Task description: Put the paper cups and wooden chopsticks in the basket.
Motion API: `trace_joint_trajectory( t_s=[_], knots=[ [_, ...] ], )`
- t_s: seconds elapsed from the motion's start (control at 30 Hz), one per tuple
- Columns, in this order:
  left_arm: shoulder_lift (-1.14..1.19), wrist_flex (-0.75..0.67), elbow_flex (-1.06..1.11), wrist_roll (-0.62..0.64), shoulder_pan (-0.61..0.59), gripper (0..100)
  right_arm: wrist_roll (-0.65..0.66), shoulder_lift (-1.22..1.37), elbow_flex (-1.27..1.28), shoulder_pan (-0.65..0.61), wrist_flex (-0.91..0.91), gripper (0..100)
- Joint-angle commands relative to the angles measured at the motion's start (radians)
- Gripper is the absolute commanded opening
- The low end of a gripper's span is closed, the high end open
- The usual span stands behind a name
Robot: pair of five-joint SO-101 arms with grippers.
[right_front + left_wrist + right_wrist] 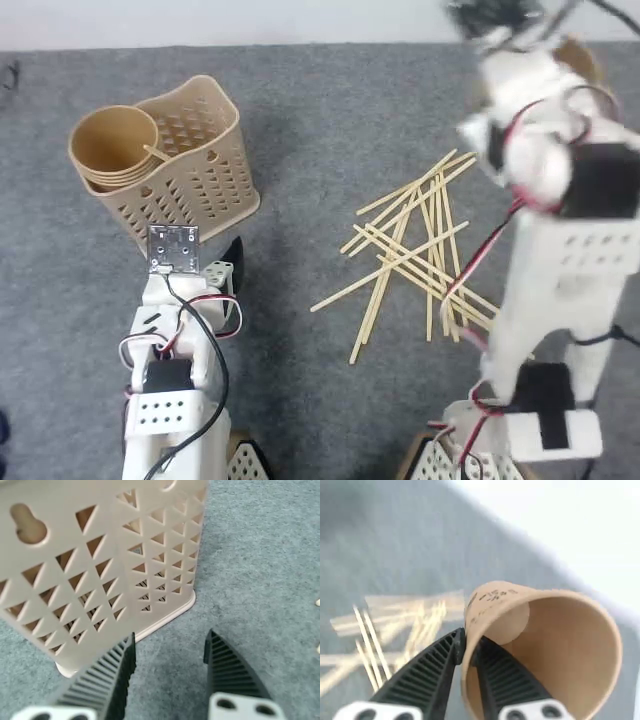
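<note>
A beige lattice basket (205, 170) stands at the far left of the grey mat, with stacked paper cups (113, 140) and one chopstick (155, 153) inside. Just in front of it my left gripper (222, 262) hovers low, open and holding nothing (170, 665), with the basket wall (100, 565) close ahead. A loose pile of wooden chopsticks (415, 240) lies on the mat at the right. My right gripper (467, 642) is raised high over the far right, shut on the wall of a brown paper cup (545, 640) that lies on its side. That cup (578, 58) peeks out behind the raised arm.
The grey mat (320, 120) lies bare between the basket and the chopstick pile. Both arm bases sit at the near edge. A pale floor strip runs along the mat's far edge. The chopsticks (395, 630) lie far below the held cup.
</note>
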Motion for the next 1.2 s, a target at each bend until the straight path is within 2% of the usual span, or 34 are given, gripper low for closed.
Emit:
trace_joint_trajectory(
  t_s=[0.0,0.07,0.13,0.23,0.3,0.4,0.6,0.77,0.93,1.1,1.17],
  knots=[
    [-0.014,0.002,-0.005,-0.011,-0.002,21,-0.009,-0.004,-0.098,-0.259,-0.110,0.6],
    [-0.014,0.026,-0.010,-0.012,-0.003,21,-0.009,0.001,-0.095,-0.375,-0.196,0.6],
    [-0.014,0.117,-0.045,-0.063,0.005,21,-0.003,0.031,-0.095,-0.463,-0.248,0.6],
    [-0.014,0.239,-0.081,-0.147,0.058,18,-0.002,0.119,-0.101,-0.533,-0.295,0.6],
    [-0.014,0.250,-0.067,-0.204,0.123,14,0.026,0.180,-0.101,-0.556,-0.364,0.6],
    [-0.014,0.250,-0.058,-0.273,0.180,10,0.135,0.269,-0.101,-0.602,-0.492,0.6],
    [-0.014,0.181,-0.033,-0.272,0.183,10,0.272,0.417,-0.101,-0.723,-0.671,0.6],
    [-0.014,0.173,-0.031,-0.272,0.189,10,0.284,0.456,-0.103,-0.789,-0.685,0.6],
    [-0.014,0.173,-0.031,-0.273,0.192,10,0.281,0.458,-0.095,-0.800,-0.680,0.6],
    [-0.014,0.173,-0.031,-0.273,0.192,9,0.157,0.492,-0.097,-0.831,-0.641,0.6],
    [-0.014,0.173,-0.031,-0.273,0.192,9,0.161,0.524,-0.101,-0.831,-0.630,0.6]
  ],
)
